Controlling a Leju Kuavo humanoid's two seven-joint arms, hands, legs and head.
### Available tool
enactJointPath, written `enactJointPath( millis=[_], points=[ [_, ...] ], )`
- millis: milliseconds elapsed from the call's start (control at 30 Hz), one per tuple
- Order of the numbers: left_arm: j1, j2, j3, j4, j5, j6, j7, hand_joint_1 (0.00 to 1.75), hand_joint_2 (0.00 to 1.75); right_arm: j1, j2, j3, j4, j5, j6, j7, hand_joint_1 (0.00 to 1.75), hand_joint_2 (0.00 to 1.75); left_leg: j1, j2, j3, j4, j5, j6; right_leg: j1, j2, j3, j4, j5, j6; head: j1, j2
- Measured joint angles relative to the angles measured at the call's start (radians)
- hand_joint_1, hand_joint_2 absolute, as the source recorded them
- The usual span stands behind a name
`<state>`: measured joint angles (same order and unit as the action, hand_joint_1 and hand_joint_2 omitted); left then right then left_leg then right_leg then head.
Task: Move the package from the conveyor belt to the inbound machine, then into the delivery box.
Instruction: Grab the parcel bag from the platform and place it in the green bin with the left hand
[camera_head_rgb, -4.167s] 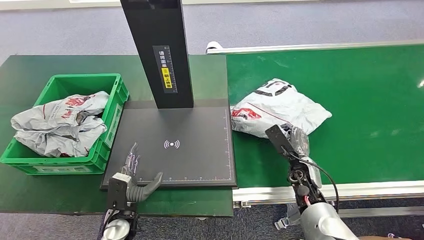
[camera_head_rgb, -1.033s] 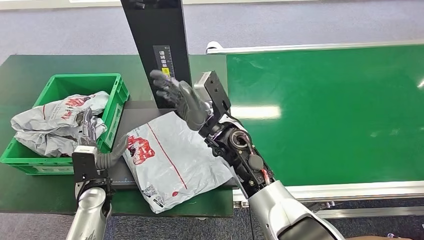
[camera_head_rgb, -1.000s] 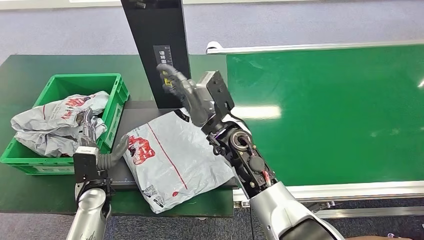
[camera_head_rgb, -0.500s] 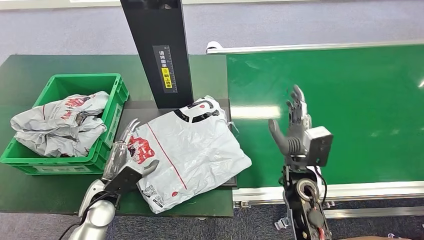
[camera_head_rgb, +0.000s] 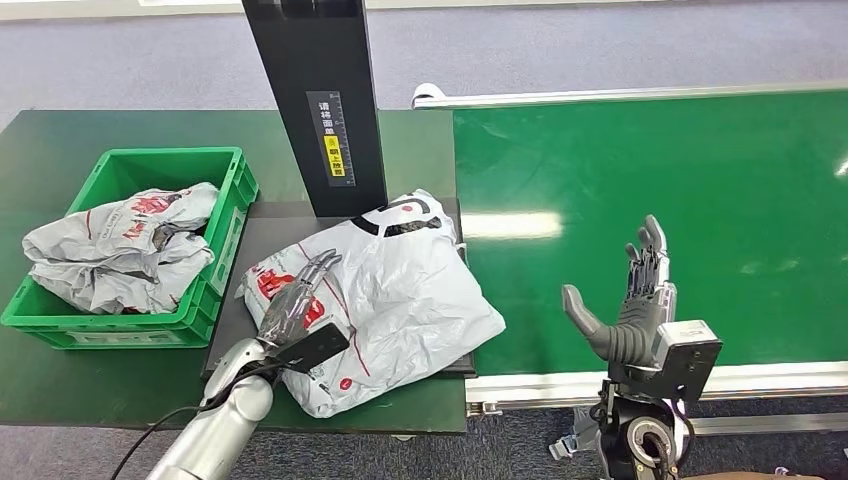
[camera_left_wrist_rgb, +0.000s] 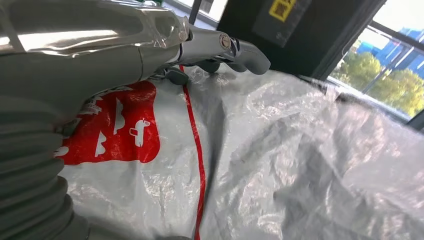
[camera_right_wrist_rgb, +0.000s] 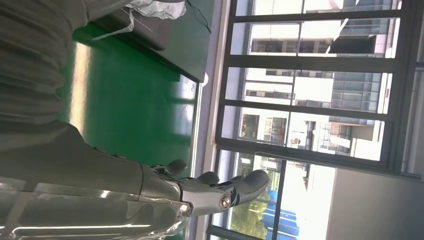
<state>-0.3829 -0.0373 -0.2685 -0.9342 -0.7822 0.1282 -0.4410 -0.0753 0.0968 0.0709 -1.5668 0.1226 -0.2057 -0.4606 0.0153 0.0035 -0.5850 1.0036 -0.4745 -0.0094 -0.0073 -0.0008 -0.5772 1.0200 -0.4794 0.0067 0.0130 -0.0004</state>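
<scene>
The package (camera_head_rgb: 400, 300), a crumpled grey plastic bag with a red print, lies on the black scanner plate (camera_head_rgb: 262, 240) at the foot of the black post (camera_head_rgb: 320, 100), its near edge hanging over the plate onto the desk (camera_head_rgb: 60, 390). The left robot hand (camera_head_rgb: 300, 305) lies flat on the bag, fingers stretched out, gripping nothing. The right robot hand (camera_head_rgb: 630, 310) hangs open and empty over the green conveyor belt (camera_head_rgb: 700, 180). A green crate (camera_head_rgb: 235, 190) holding more bags stands beside the plate.

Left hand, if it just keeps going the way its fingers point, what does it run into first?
The left hand lies flat over the package, fingers aimed toward the black scanner post. Going straight on, it would likely slide along the bag's crumpled top before reaching that post, though depth is hard to judge.
</scene>
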Motion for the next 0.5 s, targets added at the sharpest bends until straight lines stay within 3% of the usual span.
enactJointPath(
  millis=[167, 500],
  points=[
    [-0.091, -0.017, -0.047, 0.152, -0.029, 0.028, 0.003, 0.0, 1.75, 0.003, 0.0, -0.007, -0.005, -0.005, -0.007, -0.003, 0.0, 1.75, 0.0, -0.001, 0.002, 0.0, 0.0, 0.0, 0.0, 0.0, 0.003, 0.0, 0.0, 0.0, 0.0, 0.0],
    [-0.196, -0.05, -0.135, 0.338, -0.115, 0.089, 0.023, 0.0, 1.75, 0.017, 0.008, -0.025, -0.028, -0.009, -0.013, -0.013, 0.0, 1.75, -0.001, -0.006, 0.013, -0.001, 0.0, 0.0, -0.001, -0.007, 0.016, 0.0, -0.002, 0.001, 0.0, 0.0]
  ],
)
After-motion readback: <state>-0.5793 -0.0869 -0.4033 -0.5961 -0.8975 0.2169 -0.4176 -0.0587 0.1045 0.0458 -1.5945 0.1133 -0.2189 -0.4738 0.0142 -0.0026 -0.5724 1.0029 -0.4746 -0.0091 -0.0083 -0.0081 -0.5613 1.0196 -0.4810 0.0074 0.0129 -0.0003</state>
